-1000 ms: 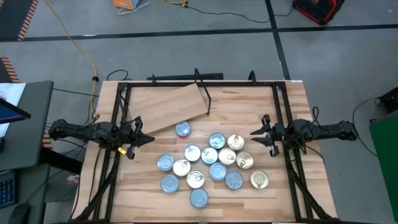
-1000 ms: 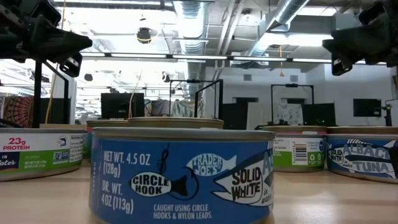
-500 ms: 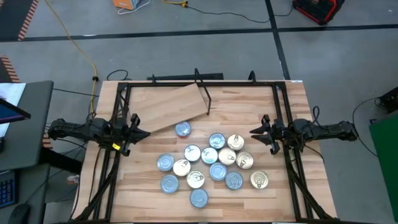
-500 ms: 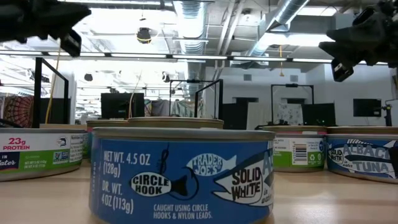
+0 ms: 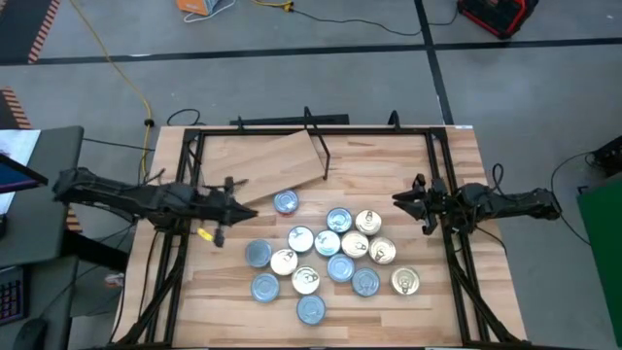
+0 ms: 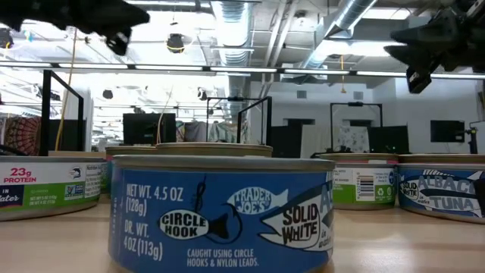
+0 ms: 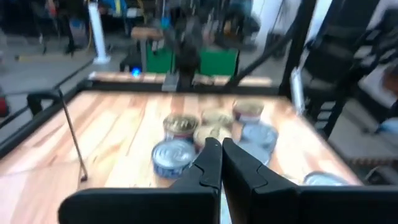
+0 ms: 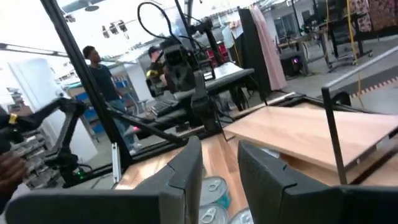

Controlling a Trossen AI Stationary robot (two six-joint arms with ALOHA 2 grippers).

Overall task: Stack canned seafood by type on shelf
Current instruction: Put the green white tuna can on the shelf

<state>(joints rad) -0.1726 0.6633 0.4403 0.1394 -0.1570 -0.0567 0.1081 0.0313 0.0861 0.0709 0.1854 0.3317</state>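
Note:
Several flat round tins of canned seafood (image 5: 328,253) sit lid-up in a cluster on the tabletop's middle, some with silver lids and blue labels, some with gold or cream lids. One blue tin (image 5: 286,202) stands apart, close to the shelf (image 5: 262,165), a light plywood board lying skewed at the far left with a thin black rod (image 5: 321,154) at its edge. My left gripper (image 5: 251,208) is shut and empty, above the table just left of that lone tin (image 7: 174,155). My right gripper (image 5: 400,199) hovers open and empty at the right of the cluster (image 8: 221,149).
A black metal frame (image 5: 190,146) runs around the tabletop, with uprights at its corners. In the low view a blue tin (image 6: 220,212) fills the near foreground. Bare wood lies along the left and right sides. People stand in the room beyond the table (image 8: 93,68).
My left gripper has risen and reached toward the table's middle, up to the lone blue tin, staying shut. My right gripper has rolled somewhat about its own axis and stayed in place. The tins and the shelf have not moved.

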